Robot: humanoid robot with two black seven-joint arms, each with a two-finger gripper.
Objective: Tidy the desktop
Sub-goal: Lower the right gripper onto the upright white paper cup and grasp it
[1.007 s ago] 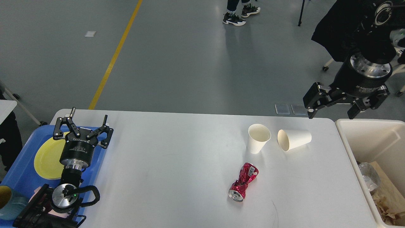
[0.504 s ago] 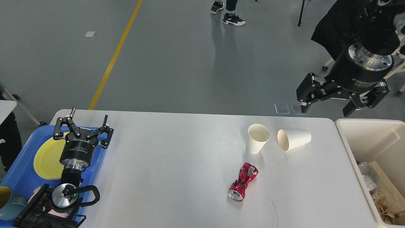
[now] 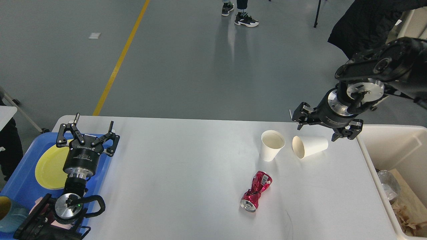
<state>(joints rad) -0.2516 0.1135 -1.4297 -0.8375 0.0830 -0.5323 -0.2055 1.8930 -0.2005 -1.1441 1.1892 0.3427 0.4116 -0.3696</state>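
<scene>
From our head view, the white desk fills the lower middle of the frame, with a blue tray at its left end and a cream bin at its right end. On the desk an upright paper cup stands just beside a tipped paper cup lying on its side, and a crushed red can lies nearer to us. Our left gripper hangs over the tray's inner edge, above a yellow plate, its fingers spread wide and holding nothing. Our right gripper is moving down, still well above the tipped cup, its fingers wide apart and empty. Crumpled waste sits inside the bin.
</scene>
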